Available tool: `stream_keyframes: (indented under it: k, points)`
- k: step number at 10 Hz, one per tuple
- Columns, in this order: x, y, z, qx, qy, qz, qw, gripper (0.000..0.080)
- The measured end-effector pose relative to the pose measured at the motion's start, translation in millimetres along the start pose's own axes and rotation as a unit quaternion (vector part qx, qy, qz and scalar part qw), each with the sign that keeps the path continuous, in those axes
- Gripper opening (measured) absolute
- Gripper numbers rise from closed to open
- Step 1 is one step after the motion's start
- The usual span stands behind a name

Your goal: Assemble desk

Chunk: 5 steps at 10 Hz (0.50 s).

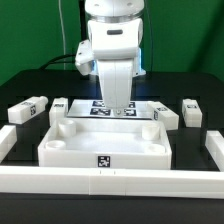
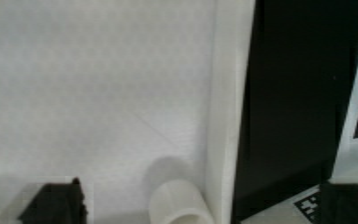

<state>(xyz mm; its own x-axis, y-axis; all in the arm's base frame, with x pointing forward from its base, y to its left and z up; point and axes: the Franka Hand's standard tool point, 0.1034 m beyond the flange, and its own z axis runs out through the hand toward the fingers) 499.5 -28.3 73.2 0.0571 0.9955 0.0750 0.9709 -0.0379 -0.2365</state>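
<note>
Dark work table [image 1: 190,140], gripper [image 1: 118,108] hanging with jaws wide apart and empty above the desk tabletop [image 1: 105,150].
Its fingers [image 2: 179,200] sit over the tray's far rim, just short of the marker board [image 1: 143,108]; the blurred wrist view shows what appears to be tray floor beneath. Loose legs [image 1: 28,108] lie off to both sides.

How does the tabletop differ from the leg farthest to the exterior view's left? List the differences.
Size: the tabletop is far bigger than the leg. Shape: the tabletop is a wide tray with a raised rim; the leg is a short square bar. Place: the tabletop sits centred; the leg lies apart, off to its side. Both are white with black-and-white tags.
</note>
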Motion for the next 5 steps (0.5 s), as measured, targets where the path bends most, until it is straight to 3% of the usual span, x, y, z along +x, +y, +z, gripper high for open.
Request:
stream_keyframes:
  k: [2, 5]
  points:
    - [-15.6, -0.3, 0.0, -0.003, 0.03, 0.016, 0.999, 0.065]
    - [-14.9, -5.8, 8.1, -0.003, 0.027, 0.017, 0.999, 0.065]
